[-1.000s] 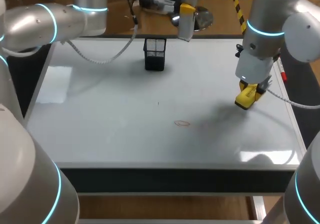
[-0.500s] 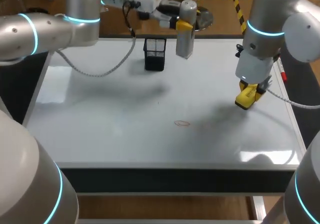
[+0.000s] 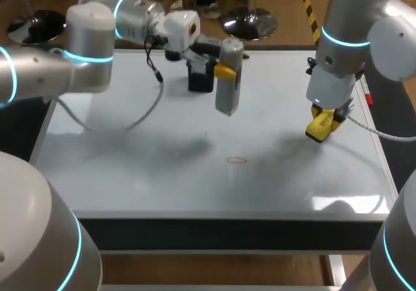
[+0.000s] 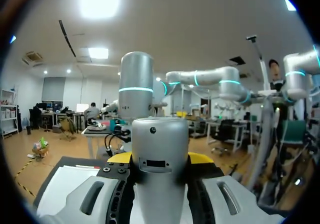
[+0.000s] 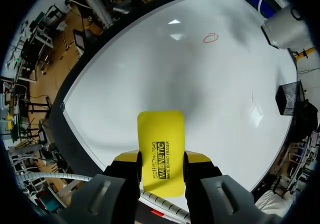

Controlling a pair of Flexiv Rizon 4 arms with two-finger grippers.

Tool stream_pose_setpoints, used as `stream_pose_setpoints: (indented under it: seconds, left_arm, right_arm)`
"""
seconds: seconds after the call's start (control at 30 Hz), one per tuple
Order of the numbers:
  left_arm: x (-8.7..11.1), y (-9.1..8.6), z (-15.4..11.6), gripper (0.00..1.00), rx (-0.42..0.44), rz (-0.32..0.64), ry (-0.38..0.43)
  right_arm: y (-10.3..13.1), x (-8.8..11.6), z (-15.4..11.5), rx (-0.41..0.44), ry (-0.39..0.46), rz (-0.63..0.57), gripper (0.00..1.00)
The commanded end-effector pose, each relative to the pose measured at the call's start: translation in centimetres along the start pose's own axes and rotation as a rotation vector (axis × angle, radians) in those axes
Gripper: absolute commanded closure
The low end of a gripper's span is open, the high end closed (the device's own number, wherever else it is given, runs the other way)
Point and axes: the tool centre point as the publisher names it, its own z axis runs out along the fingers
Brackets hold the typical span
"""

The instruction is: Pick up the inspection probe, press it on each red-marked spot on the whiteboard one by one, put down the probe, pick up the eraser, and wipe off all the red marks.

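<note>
My left gripper (image 3: 225, 71) is shut on the grey cylindrical inspection probe (image 3: 229, 95), which hangs upright above the far middle of the whiteboard (image 3: 130, 161). In the left wrist view the probe (image 4: 159, 134) stands between the yellow tips of my left gripper (image 4: 160, 158). A single red oval mark (image 3: 237, 160) lies near the board's middle, nearer than the probe. At the right side my right gripper (image 3: 323, 118) is shut on the yellow eraser (image 3: 316, 130), just above the board. The right wrist view shows the eraser (image 5: 160, 139) in my right gripper (image 5: 160, 160), with the red mark (image 5: 210, 37) far ahead.
A black mesh basket (image 3: 201, 83) stands at the far middle of the board, partly hidden behind my left wrist; it shows also in the right wrist view (image 5: 290, 98). A small red object (image 3: 369, 99) lies at the board's right edge.
My left arm has swung the probe from beyond the far edge in over the board, nearer and lower, now in front of the basket. The right arm has kept still.
</note>
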Motion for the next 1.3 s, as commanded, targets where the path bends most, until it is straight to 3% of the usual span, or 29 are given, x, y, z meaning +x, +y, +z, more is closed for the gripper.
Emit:
stream_pose_setpoints:
  seconds: [0.03, 0.67, 1.3]
  left_arm:
    - [1.8, 1.2, 1.4, 1.0, 0.014, -0.015, -0.179]
    - [4.5, 5.5, 4.2, 1.0, -0.012, -0.056, -0.063]
    - [3.1, 9.0, 5.2, 1.0, 0.016, -0.024, 0.006]
  right_arm:
    - [0.0, 0.0, 0.0, 0.003, 0.001, -0.002, 1.0]
    - [0.0, 0.0, 0.0, 0.003, 0.001, -0.002, 1.0]
    - [0.0, 0.0, 0.0, 0.003, 0.001, -0.002, 1.0]
